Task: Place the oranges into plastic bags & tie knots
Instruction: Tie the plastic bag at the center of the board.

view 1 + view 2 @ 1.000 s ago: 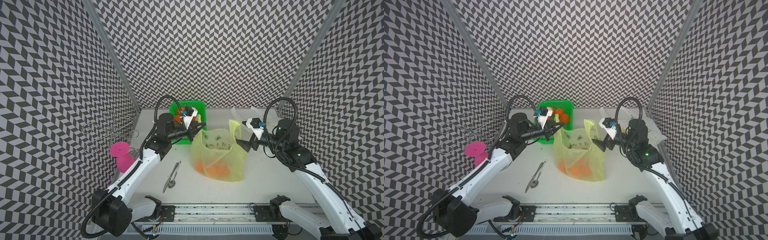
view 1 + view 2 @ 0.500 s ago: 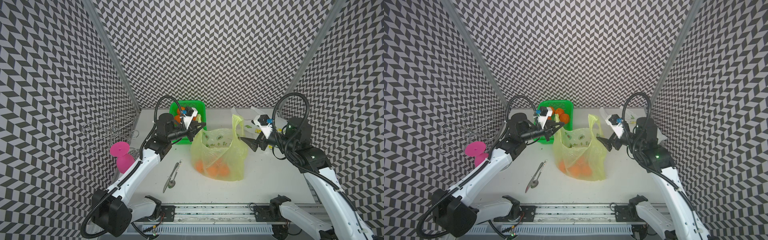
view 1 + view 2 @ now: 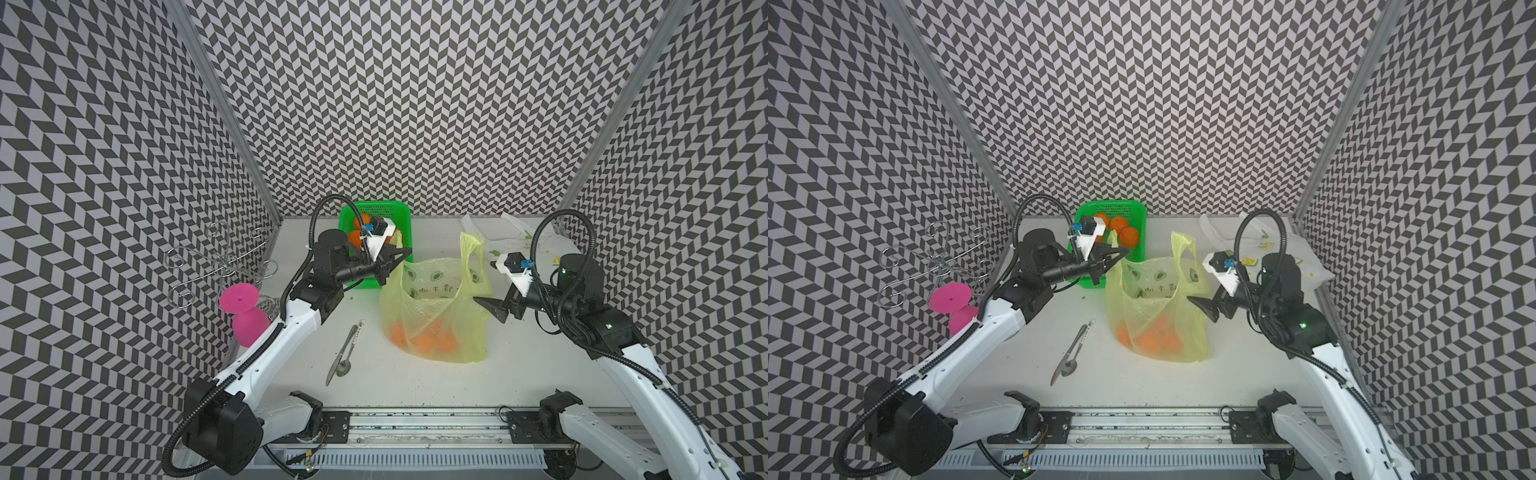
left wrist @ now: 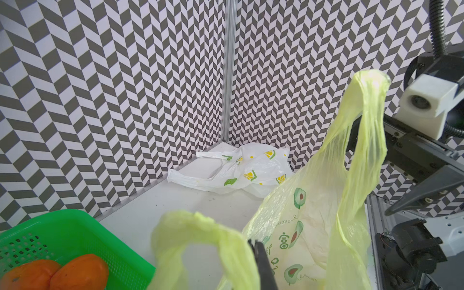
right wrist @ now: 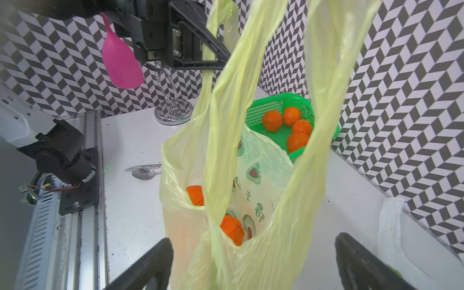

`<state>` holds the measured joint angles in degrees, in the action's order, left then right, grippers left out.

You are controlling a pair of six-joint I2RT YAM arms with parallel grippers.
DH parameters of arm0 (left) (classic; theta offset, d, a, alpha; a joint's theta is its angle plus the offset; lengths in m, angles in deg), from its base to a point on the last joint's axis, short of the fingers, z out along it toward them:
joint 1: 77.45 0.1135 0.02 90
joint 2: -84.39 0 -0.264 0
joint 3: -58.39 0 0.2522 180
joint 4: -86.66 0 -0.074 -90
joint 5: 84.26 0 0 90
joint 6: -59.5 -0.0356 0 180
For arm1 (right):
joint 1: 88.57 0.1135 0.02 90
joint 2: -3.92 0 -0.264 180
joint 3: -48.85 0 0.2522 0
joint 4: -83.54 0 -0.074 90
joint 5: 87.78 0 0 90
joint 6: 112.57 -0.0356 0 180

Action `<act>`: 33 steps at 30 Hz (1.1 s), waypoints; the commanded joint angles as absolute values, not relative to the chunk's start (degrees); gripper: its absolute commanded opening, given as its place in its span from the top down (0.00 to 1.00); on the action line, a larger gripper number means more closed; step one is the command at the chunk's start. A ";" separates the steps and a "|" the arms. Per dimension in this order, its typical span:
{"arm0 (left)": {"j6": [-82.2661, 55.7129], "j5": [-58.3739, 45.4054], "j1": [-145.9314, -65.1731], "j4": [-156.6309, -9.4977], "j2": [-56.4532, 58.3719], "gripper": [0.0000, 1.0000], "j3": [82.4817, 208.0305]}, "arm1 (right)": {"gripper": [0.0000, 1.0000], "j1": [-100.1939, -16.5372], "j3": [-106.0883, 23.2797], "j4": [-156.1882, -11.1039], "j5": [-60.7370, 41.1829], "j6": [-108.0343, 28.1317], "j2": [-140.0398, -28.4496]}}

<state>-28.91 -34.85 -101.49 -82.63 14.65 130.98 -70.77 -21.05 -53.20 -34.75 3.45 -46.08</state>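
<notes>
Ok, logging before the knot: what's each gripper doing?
Left gripper: shut on the yellow-green bag's handle.
Right gripper: open, holding nothing.

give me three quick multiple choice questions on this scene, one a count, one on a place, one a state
1. How many round orange fruits sit in the green mesh basket? A) two B) four C) six
2. Where does the translucent white lemon-print plastic bag lie? A) far corner of the white table B) inside the basket C) held in the air
3. What state is the right gripper in? A) shut on a handle B) shut on a fruit C) open, empty
Answers: 1 B, the right wrist view shows four; 2 A, it lies crumpled by the wall corner; 3 C, its jaws stand wide apart, gripping nothing, beside the translucent yellow-green plastic bag.
</notes>
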 commanded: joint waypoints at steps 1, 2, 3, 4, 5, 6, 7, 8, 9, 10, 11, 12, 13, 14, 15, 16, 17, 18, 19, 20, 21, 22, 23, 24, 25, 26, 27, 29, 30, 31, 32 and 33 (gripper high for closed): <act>-28.80 -35.52 -101.74 -84.86 16.18 1.00 130.40 | 0.00 -68.78 -21.62 -58.69 -34.55 5.47 -45.82; -28.67 -35.56 -101.76 -84.69 16.19 1.00 130.47 | 0.00 -68.30 -21.20 -59.48 -34.39 5.56 -45.97; -28.75 -35.65 -101.80 -84.68 16.27 1.00 130.55 | 0.00 -67.78 -20.72 -60.28 -34.22 5.65 -46.01; -28.55 -35.64 -101.74 -84.78 16.20 1.00 130.59 | 0.00 -67.34 -20.36 -60.89 -33.96 5.65 -46.11; -28.50 -35.69 -101.80 -84.71 16.18 1.00 130.68 | 0.00 -66.90 -19.94 -61.67 -33.52 5.69 -46.26; -28.54 -35.68 -101.82 -84.64 16.13 1.00 130.82 | 0.00 -66.61 -19.68 -62.43 -33.38 5.65 -46.41; -28.44 -35.82 -101.82 -84.59 16.14 1.00 130.71 | 0.00 -66.47 -19.51 -62.88 -33.45 5.75 -46.51; -28.54 -35.78 -101.80 -84.56 16.17 1.00 130.73 | 0.00 -66.35 -19.34 -63.17 -33.82 5.73 -46.79; -28.47 -35.84 -101.83 -84.50 16.23 1.00 130.64 | 0.00 -66.29 -19.07 -63.71 -33.99 5.59 -46.98; -28.51 -35.89 -101.89 -84.43 16.30 1.00 130.62 | 0.00 -66.17 -18.83 -64.38 -33.85 5.40 -47.12; -28.56 -35.90 -101.80 -84.42 16.52 1.00 130.62 | 0.00 -66.03 -18.49 -65.20 -33.58 5.26 -47.46; -28.49 -35.85 -101.83 -84.44 16.66 1.00 130.53 | 0.00 -65.79 -18.36 -65.67 -33.71 5.29 -47.83; -28.53 -35.88 -101.81 -84.42 16.83 1.00 130.47 | 0.00 -65.49 -18.26 -66.15 -33.75 5.17 -48.17; -28.62 -35.91 -101.80 -84.48 16.96 1.00 130.42 | 0.00 -65.06 -17.97 -66.91 -33.45 5.03 -48.52; -28.65 -35.90 -101.80 -84.50 17.06 1.00 130.47 | 0.02 -64.64 -17.47 -67.95 -32.80 5.15 -48.72; -28.61 -35.90 -101.84 -84.51 16.98 1.00 130.35 | 0.04 -64.26 -16.75 -69.40 -31.58 5.48 -48.73; -28.59 -35.79 -101.82 -84.71 16.91 1.00 130.31 | 0.07 -63.80 -15.61 -71.62 -29.63 5.97 -48.64; -28.52 -35.82 -101.85 -84.93 16.82 1.00 130.25 | 0.11 -63.36 -14.76 -73.80 -27.64 6.38 -48.64; -28.56 -35.82 -101.85 -85.04 16.80 1.00 130.18 | 0.15 -62.90 -14.29 -75.55 -26.30 6.46 -48.87; -28.49 -35.77 -101.82 -85.03 16.73 1.00 130.16 | 0.17 -62.53 -13.86 -77.56 -25.02 6.45 -48.97; -28.56 -35.73 -101.79 -85.03 16.80 1.00 130.16 | 0.20 -62.24 -13.50 -79.61 -23.89 6.35 -49.08; -28.55 -35.69 -101.87 -85.03 16.81 1.00 130.16 | 0.24 -62.05 -13.22 -81.52 -22.94 6.12 -49.23; -28.54 -35.65 -101.81 -85.03 16.80 1.00 130.29 | 0.29 -62.09 -13.07 -83.26 -21.97 5.71 -49.45; -28.40 -35.65 -101.84 -84.85 16.80 1.00 130.54 | 0.35 -62.07 -13.14 -84.16 -20.84 5.24 -49.55; -28.39 -35.73 -101.81 -84.61 16.80 1.00 130.75 | 0.41 -62.07 -13.46 -84.22 -19.76 4.94 -49.52; -28.39 -35.79 -101.77 -84.28 16.80 1.00 130.96 | 0.47 -62.08 -13.72 -84.04 -18.93 4.68 -49.52; -28.55 -35.80 -101.78 -84.12 16.87 1.00 131.08 | 0.53 -62.10 -13.50 -84.18 -18.19 4.68 -49.16; -28.65 -35.81 -101.76 -84.30 17.17 1.00 131.00 | 0.62 -62.07 -12.24 -85.95 -17.39 4.12 -48.24; -28.52 -35.81 -101.76 -84.14 17.23 1.00 131.32 | 0.67 -62.16 -11.72 -87.04 -17.16 3.21 -47.95; -28.68 -35.87 -101.77 -83.56 17.32 1.00 131.82 | 0.71 -62.25 -11.46 -87.61 -17.05 2.50 -47.89; -29.09 -36.25 -101.74 -82.77 17.34 1.00 132.41 | 0.76 -62.29 -11.40 -87.94 -16.95 1.55 -47.98; -29.66 -36.80 -101.78 -82.52 17.60 0.97 132.53 | 0.81 -62.45 -11.28 -88.23 -17.19 0.94 -48.13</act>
